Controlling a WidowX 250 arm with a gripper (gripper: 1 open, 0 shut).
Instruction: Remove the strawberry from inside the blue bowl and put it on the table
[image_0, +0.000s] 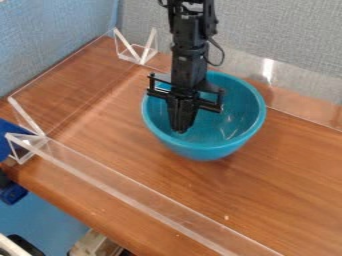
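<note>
Now gripper (183, 120) inside blue bowl (249, 118), pointing down, fingers together. Strawberry not visible, perhaps pinched between tips; cannot confirm. Advice: lift straight above bowl rim, avoid wall, carry to bare table (100, 100) beside bowl, lower before release.

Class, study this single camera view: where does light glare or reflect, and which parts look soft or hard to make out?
Camera view: pale glare streaks the reddish-brown wood-grain tabletop; highlights shine inside the glossy teal-blue plastic bowl; the black gripper is dark and low in detail, its fingertips indistinct; the whole picture is low-resolution and soft.
</note>
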